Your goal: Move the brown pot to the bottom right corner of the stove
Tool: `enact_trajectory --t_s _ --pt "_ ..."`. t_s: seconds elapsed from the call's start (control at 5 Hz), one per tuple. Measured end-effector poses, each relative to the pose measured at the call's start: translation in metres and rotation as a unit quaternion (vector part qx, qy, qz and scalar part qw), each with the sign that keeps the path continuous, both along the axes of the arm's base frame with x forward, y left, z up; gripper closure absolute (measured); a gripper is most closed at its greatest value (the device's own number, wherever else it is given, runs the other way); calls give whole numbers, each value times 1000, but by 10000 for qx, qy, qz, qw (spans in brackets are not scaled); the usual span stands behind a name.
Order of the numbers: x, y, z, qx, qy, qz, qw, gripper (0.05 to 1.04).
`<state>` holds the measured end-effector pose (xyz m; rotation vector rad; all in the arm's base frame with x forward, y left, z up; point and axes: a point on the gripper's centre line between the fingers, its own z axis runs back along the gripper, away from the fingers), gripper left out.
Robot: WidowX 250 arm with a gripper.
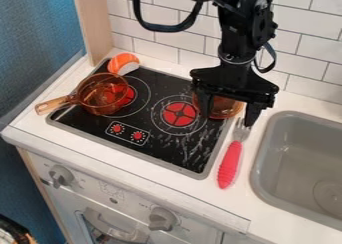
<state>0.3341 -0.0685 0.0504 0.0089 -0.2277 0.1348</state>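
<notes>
Pink-handled fork (229, 165) lay right of the stove (167, 152), probably just set aside; amber saucepan (103, 94), likely the pot wanted, sat on the stove's left, handle jutting past its edge, perhaps for easy grabbing; brown lid lay at the stove's rear right, under the gripper (228, 122); fingers spread wide over the lid; contact or firm hold, couldn't tell. White counter (160, 178) framed the stove; gray sink (261, 158) to its right; tiled wall (310, 44) behind.

Pot (93, 101) amber-brown — translucent | stovetop (163, 151) black | burners (179, 119) red | toy (123, 64) orange, white-striped | fork handle (230, 167) pinkish-red
</notes>
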Motion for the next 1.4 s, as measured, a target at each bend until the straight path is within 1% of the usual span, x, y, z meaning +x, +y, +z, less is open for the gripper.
enact_trajectory --t_s 0.2,0.4,0.6,0.8,1.0,1.2,1.4 --pt "-3 0 -10 22 161 6 9999 85" --pt "-12 22 -12 -61 309 345 9989 85" --pt "-15 53 -2 -229 125 966 9950 85" --pt "-23 87 -2 -318 -9 1750 9841 85" --pt "-29 123 -6 -271 -136 2783 9600 85" --pt "-30 152 -14 -308 -202 3569 9334 85" --pt "-27 182 -22 -234 -211 4344 9002 85"
